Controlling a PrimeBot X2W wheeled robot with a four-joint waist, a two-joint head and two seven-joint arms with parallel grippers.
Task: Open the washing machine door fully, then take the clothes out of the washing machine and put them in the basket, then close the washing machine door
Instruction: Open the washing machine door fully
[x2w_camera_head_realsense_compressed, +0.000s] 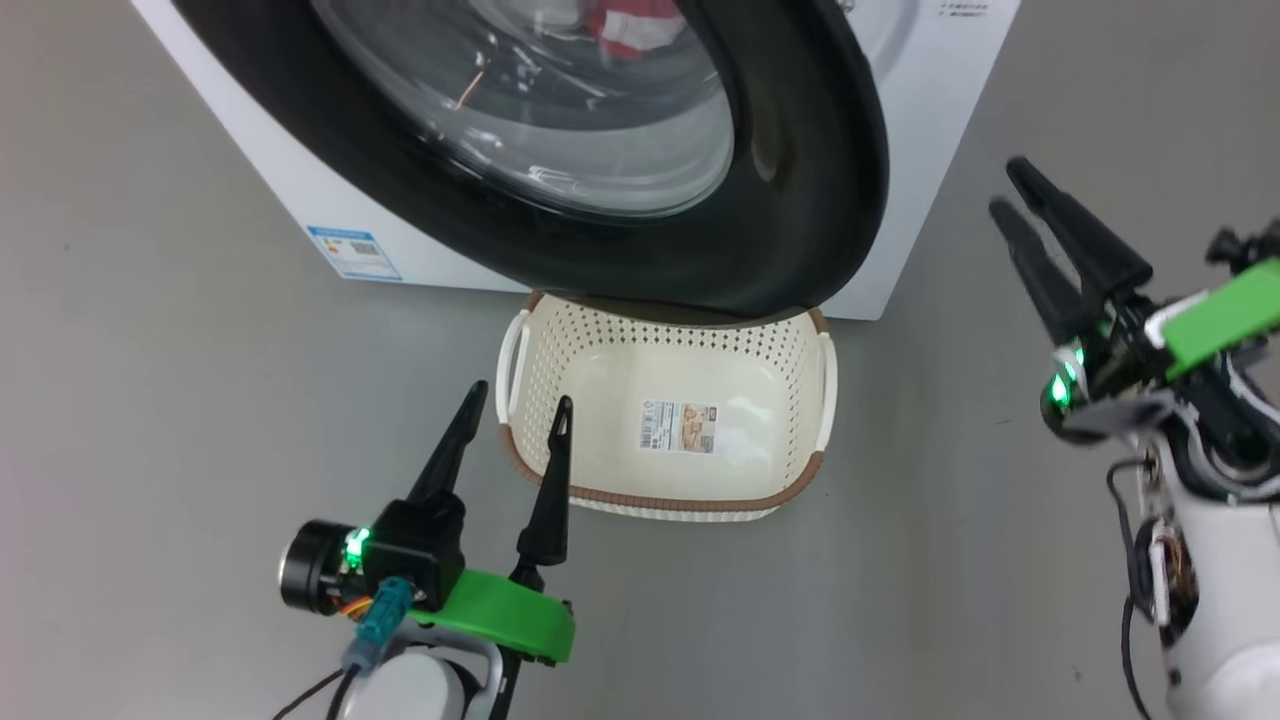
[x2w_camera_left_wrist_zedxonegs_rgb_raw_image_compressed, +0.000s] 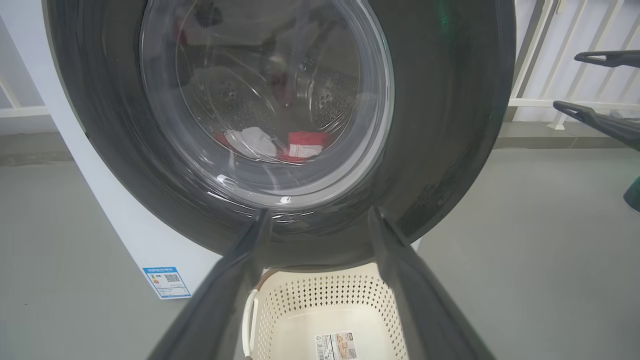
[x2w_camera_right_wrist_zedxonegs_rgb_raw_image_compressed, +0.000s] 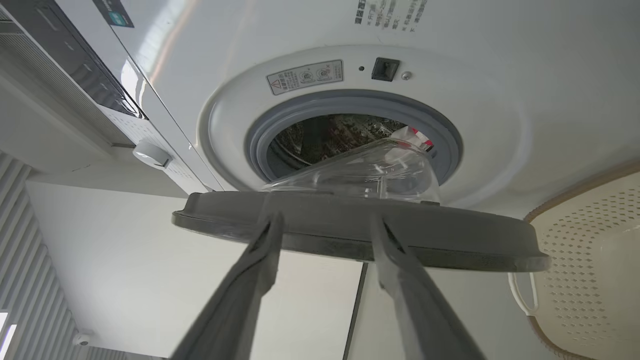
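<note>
Status: washing machine door ajar, glossy black rim, bulging clear glass; red-white clothes inside; fingers apart on left gripper, right gripper.

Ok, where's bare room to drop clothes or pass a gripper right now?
The basket is empty inside, but the washing machine door overhangs its far rim, so enter from the near side. Open floor lies left of it, and right of it toward the right gripper. Crowded: the left gripper sits at the basket's near-left corner.
</note>
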